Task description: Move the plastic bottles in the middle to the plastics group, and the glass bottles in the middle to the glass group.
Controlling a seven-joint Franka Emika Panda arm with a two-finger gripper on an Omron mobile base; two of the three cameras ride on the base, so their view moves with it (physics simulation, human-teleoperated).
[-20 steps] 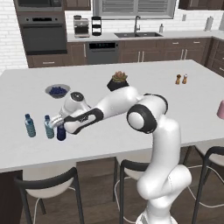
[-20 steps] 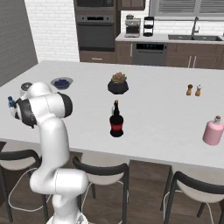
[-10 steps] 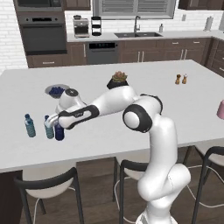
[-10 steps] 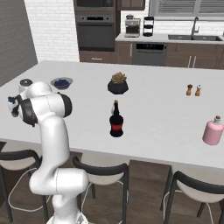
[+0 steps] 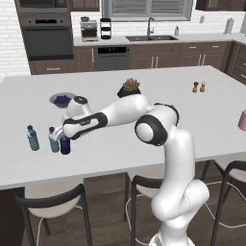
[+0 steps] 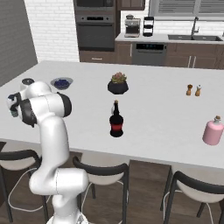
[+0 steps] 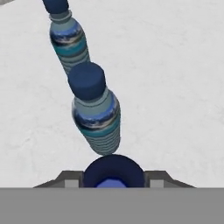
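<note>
A bowl (image 5: 61, 100) on the worktop (image 5: 144, 139) held dark blue contents. The tool (image 5: 62, 137) was clamped around the navy bottle (image 5: 65, 145), standing just beside the nearer teal bottle (image 5: 53, 140); the red bottle (image 6: 116, 120) stood well apart.

Arm reaches far to its left across the counter, upper link rising from the base, elbow bent at mid-height, forearm stretched low and nearly level toward the left edge. Wrist turned so the hand points downward. Gripper (image 5: 62, 136) sits low just above the surface, its fingers (image 7: 70, 179) set part-way apart, one on either side of the dark navy bottle (image 5: 65, 145), closed against it.
</note>
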